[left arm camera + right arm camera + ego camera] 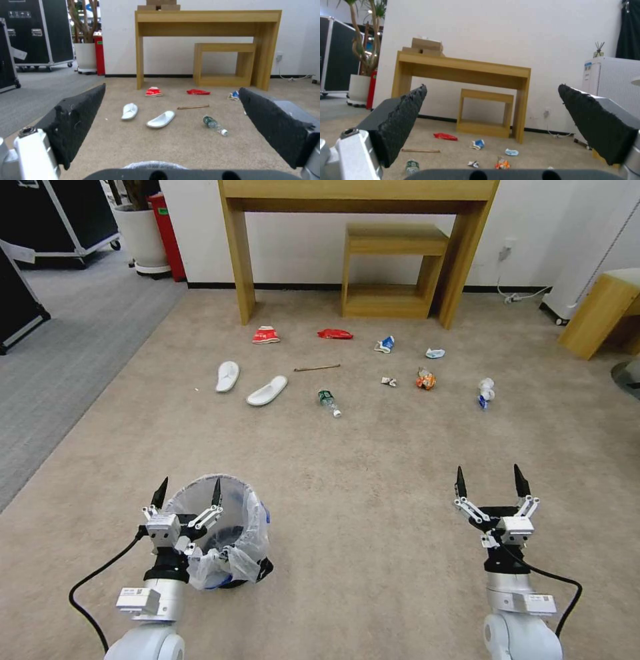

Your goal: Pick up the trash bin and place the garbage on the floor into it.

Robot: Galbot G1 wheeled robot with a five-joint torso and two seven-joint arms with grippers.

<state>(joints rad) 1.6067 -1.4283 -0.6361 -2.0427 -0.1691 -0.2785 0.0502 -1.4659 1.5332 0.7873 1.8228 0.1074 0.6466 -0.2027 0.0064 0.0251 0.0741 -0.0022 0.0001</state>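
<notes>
The trash bin, lined with a crinkly whitish bag, stands on the carpet in the lower left of the head view, and the left gripper sits right over its near rim with its jaws spread wide, one tip outside the rim and one over the mouth, grasping nothing as far as I can see. That placement reads to me as resting, not yet lining up for a pinch on the rim, though the bin has to be lifted before any litter goes in. The right gripper hangs in the lower right above bare carpet, jaws likewise released and empty, well apart from everything (waiting its turn, I would guess). The garbage lies scattered across the middle of the frame, in front of the wooden worktop and the small wooden shelf unit under it, all of it well beyond the bin. Counting it off: two white slippers side by side at the left, one crushed red-and-white cup, one red wrapper, one wooden stick, one clear bottle with a green label lying on its side nearest the robot, one blue-and-white carton, one small pale blue scrap, one crumpled bit of paper, one orange wrapper, and one whitish piece with blue farthest right. None of it is in the bin yet, so the job looks barely begun.
</notes>
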